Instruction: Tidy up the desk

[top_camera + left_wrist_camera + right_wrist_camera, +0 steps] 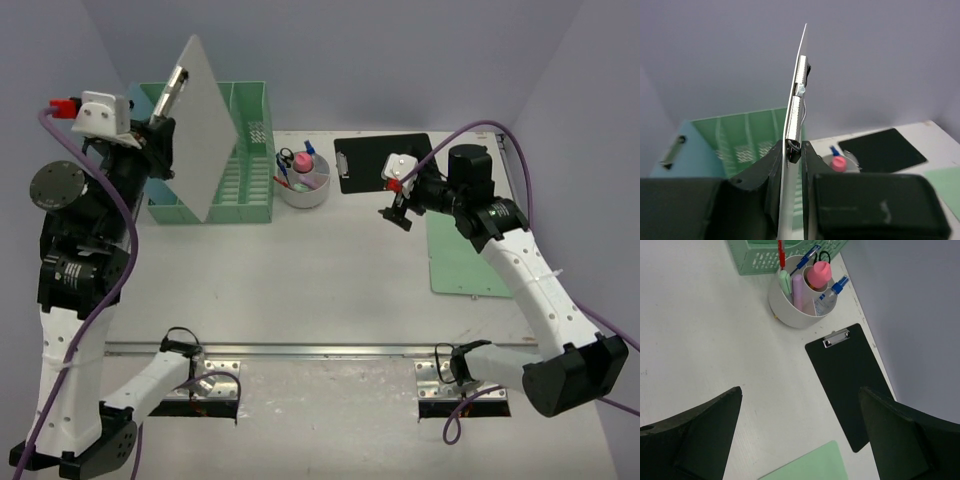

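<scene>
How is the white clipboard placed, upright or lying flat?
Upright, on its edge. The left gripper pinches the white clipboard near its metal clip, over the green file rack.

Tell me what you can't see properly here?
- Top view: the raised flat white clipboard hides part of the mint-green slotted file rack.
- Left wrist view: the left gripper covers that clipboard's lower end.
- Right wrist view: the bottom edge cuts off the pale green flat board.
</scene>
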Robot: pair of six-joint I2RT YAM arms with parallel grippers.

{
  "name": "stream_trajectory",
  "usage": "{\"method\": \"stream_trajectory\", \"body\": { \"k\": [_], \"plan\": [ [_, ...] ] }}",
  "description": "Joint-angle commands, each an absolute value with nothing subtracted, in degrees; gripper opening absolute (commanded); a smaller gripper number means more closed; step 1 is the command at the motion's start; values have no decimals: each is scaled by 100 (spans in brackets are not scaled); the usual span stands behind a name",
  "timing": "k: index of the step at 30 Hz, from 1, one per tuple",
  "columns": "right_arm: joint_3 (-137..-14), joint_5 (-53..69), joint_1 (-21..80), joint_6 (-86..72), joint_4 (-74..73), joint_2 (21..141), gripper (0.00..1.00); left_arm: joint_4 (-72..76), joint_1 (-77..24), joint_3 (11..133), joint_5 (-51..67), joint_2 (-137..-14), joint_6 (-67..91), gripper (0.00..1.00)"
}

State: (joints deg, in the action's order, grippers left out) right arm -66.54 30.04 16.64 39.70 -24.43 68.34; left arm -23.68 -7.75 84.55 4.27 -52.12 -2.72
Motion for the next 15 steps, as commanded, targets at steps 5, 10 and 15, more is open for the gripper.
{"method": "stream_trajectory", "body": {
  "k": [5, 10, 15],
  "plan": [
    [-6698, 3164, 1670, 3832, -2233, 6934, 99, -2179, -712, 9974, -1344, -6028, -1282, 0],
    [-6487, 3226, 1661, 3850, -2180, 6900, 99, -2127, -712, 10625, -1485, -6714, -1695, 0],
    [-6364, 3243, 1661, 3858, -2153, 6873, 99, -2004, -624, 10784, -1223, -7285, -1732, 0]
  ]
}}
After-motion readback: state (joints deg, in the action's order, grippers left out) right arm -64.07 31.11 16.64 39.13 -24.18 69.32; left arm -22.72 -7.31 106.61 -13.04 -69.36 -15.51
